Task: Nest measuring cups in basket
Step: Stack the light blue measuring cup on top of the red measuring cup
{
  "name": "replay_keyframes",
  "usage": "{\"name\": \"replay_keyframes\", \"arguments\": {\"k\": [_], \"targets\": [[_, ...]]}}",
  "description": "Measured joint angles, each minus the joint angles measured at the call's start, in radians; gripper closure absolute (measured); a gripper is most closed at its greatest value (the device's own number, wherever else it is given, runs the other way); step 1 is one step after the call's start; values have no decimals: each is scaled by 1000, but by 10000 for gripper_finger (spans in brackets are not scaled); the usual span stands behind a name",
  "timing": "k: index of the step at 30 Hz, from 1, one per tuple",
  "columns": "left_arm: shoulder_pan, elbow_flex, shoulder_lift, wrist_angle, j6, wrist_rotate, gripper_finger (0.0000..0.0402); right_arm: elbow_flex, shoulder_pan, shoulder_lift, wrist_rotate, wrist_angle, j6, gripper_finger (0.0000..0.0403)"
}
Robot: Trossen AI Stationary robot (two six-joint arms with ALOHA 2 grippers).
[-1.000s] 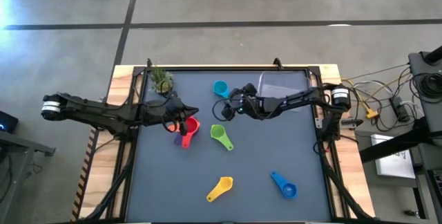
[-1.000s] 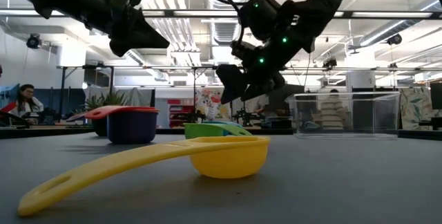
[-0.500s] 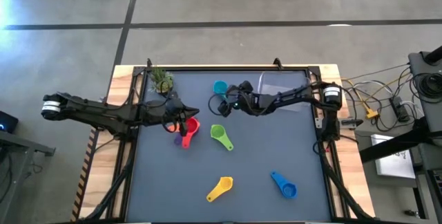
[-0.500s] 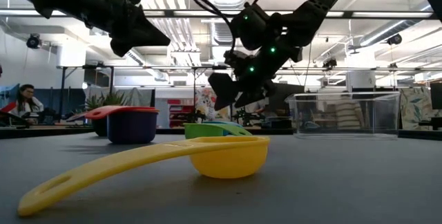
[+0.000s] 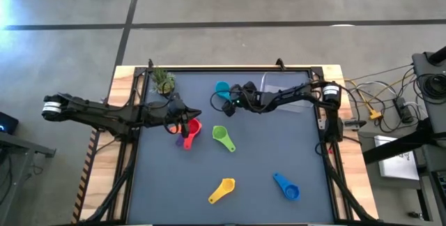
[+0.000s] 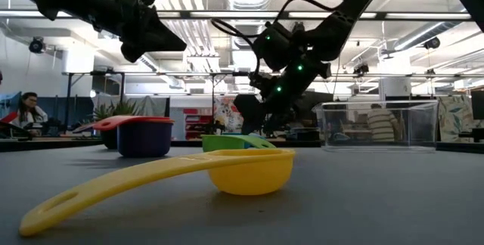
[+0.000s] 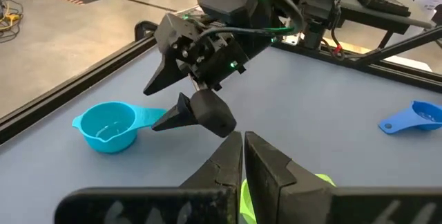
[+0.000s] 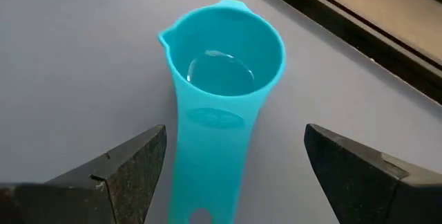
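Note:
The teal measuring cup (image 5: 221, 88) sits upright on the mat near the far edge, its handle (image 8: 207, 162) pointing at my right gripper (image 8: 235, 182). That gripper is open and low, one finger on either side of the handle, apart from it. My left gripper (image 5: 182, 114) is shut and hangs raised over the red cup (image 5: 193, 126), which sits on the purple cup (image 5: 184, 141). The green (image 5: 223, 137), yellow (image 5: 223, 190) and blue (image 5: 286, 185) cups lie apart on the mat. The clear basket (image 5: 286, 86) stands by the far right corner. The orange cup is partly hidden under my left gripper.
A small potted plant (image 5: 164, 81) stands at the far left corner. The black table frame (image 5: 230, 68) runs just behind the teal cup. Open mat lies between the green cup and the basket. A person sits in the room beyond the table (image 6: 26, 113).
My right gripper has moved toward the table's far left, away from the basket, and come down to the teal cup, ending with its fingers astride the handle. The cups have not moved.

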Motion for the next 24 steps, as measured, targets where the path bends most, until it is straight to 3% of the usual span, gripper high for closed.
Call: {"name": "replay_keyframes", "arguments": {"k": [24], "targets": [[-1,-1,2,-3,-3,0,402,0,-6,6,0,-29,-92,78]]}}
